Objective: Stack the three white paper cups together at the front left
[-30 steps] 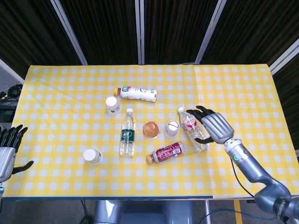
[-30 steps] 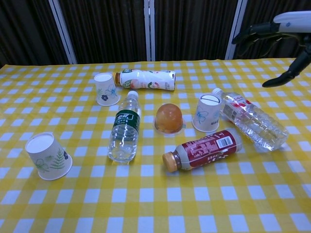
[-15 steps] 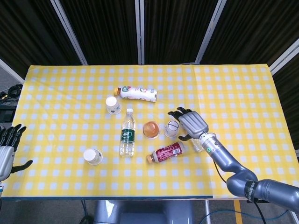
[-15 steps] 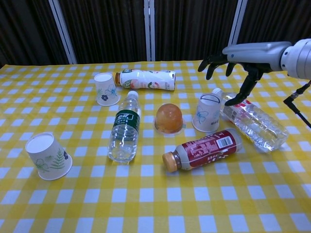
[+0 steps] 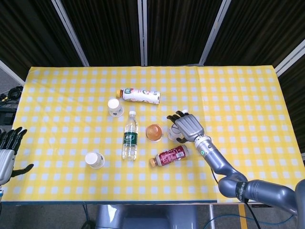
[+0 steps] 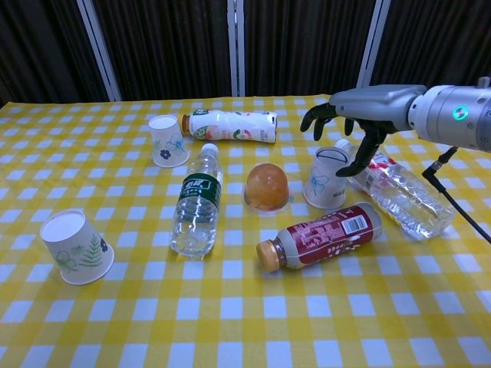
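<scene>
Three white paper cups with plant prints stand upside down on the yellow checked cloth. One is at the front left (image 5: 94, 160) (image 6: 75, 247), one at the back (image 5: 115, 107) (image 6: 166, 140), one in the middle (image 6: 326, 178). My right hand (image 5: 186, 128) (image 6: 357, 115) hovers over the middle cup with its fingers spread, the thumb down by the cup's right side, holding nothing. In the head view this hand covers only the right edge of that cup (image 5: 170, 133). My left hand (image 5: 7, 155) hangs at the table's left edge, fingers apart and empty.
An orange jelly cup (image 6: 268, 186) stands just left of the middle cup. Bottles lie around: a green-label water bottle (image 6: 195, 207), a red-label bottle (image 6: 322, 234), a clear bottle (image 6: 395, 192) right of the middle cup, and a milky one (image 6: 229, 126) at the back.
My right hand has swung left and down from the table's right side to just over the middle cup. The left hand and all cups have stayed put.
</scene>
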You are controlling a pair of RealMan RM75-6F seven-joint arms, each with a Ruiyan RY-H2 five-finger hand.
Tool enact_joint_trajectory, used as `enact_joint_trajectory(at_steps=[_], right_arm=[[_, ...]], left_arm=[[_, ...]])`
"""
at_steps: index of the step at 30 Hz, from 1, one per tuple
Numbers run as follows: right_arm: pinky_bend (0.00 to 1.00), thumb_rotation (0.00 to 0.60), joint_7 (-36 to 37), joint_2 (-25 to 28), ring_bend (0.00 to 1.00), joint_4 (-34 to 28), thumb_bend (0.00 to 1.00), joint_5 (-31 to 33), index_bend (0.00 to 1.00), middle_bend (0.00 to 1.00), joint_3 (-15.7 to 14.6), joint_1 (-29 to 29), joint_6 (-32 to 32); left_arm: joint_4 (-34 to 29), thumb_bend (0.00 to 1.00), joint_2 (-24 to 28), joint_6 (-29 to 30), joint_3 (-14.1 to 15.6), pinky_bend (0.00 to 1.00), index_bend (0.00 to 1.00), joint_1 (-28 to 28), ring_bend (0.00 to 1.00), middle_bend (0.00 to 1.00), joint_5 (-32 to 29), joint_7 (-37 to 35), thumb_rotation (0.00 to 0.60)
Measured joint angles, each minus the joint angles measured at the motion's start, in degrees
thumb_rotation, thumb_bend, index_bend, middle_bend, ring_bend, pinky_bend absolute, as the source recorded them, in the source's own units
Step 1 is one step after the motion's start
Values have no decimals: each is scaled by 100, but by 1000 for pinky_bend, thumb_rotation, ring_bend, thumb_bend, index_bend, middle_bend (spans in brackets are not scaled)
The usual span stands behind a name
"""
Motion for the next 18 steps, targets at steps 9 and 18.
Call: enact_joint_trajectory(at_steps=[9, 18], right_arm=[[408, 600, -168, -141, 287, 146, 186, 132, 325, 381, -145, 50, 126], [481, 600, -273, -215, 374, 230, 229, -35, 414, 470, -259, 52, 270]], left_arm=[[7, 0, -1, -9, 6, 0, 0, -5, 0, 0, 0, -4, 600], [11, 0, -14, -40, 12, 0, 0, -16, 0, 0, -19, 15, 600]])
